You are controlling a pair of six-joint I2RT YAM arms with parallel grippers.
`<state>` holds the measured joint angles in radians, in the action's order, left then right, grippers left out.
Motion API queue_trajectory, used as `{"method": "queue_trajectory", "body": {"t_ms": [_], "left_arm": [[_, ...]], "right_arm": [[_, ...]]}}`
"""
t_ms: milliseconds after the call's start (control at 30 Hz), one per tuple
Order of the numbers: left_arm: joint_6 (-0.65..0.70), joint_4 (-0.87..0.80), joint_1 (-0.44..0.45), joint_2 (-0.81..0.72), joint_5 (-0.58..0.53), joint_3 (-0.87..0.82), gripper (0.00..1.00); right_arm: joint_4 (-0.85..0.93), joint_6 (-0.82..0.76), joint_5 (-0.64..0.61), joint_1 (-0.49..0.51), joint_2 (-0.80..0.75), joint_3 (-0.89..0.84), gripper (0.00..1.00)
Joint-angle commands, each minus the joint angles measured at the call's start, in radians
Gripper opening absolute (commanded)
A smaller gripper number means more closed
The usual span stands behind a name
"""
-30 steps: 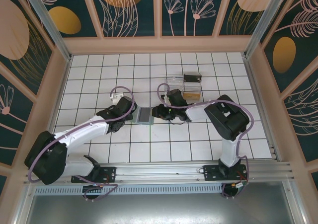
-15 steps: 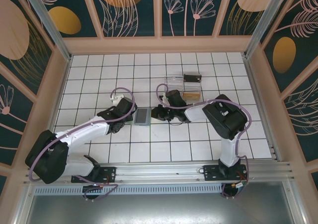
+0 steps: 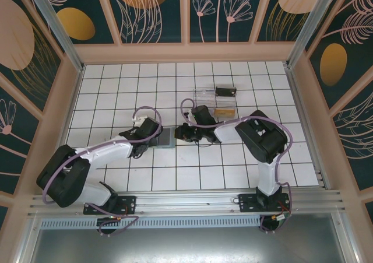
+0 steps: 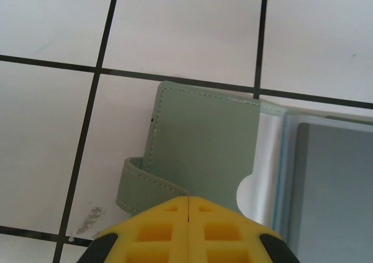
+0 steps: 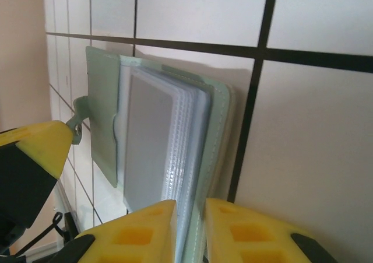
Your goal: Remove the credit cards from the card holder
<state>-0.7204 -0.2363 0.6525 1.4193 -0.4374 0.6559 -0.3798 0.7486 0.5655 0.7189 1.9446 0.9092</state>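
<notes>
The left gripper (image 4: 189,207) is now sitting over the card holder's (image 4: 204,140) strap (image 4: 148,184), having edged in over the last second. Its fingers are pressing together, though I cannot tell whether they are pinching the strap. The right gripper (image 5: 189,219) is closing around the opposite edge, still partly open. The holder is lying open on the table (image 3: 233,164) between them with a grey card (image 4: 335,187) showing, so it is probably getting braced for pulling cards.

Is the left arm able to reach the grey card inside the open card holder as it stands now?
Probably yes. The card holder lies open, the grey card faces up just beside the shut left gripper, and the right gripper sits at the far edge, not over it.
</notes>
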Motion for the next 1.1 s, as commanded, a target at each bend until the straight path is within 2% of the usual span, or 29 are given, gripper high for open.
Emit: {"method": "queue_trajectory", "body": {"t_ms": [0, 333, 600, 700, 1067], "left_arm": [[-0.017, -0.027, -0.004, 0.042, -0.05, -0.008, 0.0], [-0.029, -0.011, -0.002, 0.114, -0.047, -0.014, 0.0], [-0.023, -0.002, -0.003, 0.113, -0.029, -0.014, 0.0], [-0.021, -0.001, -0.003, 0.11, -0.023, -0.016, 0.0], [-0.015, 0.018, -0.003, 0.103, -0.005, -0.02, 0.0]], "right_arm": [[0.053, -0.035, -0.04, 0.013, -0.002, 0.026, 0.25], [0.154, -0.06, -0.116, 0.015, -0.021, 0.037, 0.34], [0.127, -0.064, -0.051, 0.034, 0.03, 0.079, 0.27], [0.117, -0.06, -0.05, 0.036, 0.034, 0.083, 0.21], [0.048, -0.042, 0.015, 0.037, 0.052, 0.091, 0.18]]}}
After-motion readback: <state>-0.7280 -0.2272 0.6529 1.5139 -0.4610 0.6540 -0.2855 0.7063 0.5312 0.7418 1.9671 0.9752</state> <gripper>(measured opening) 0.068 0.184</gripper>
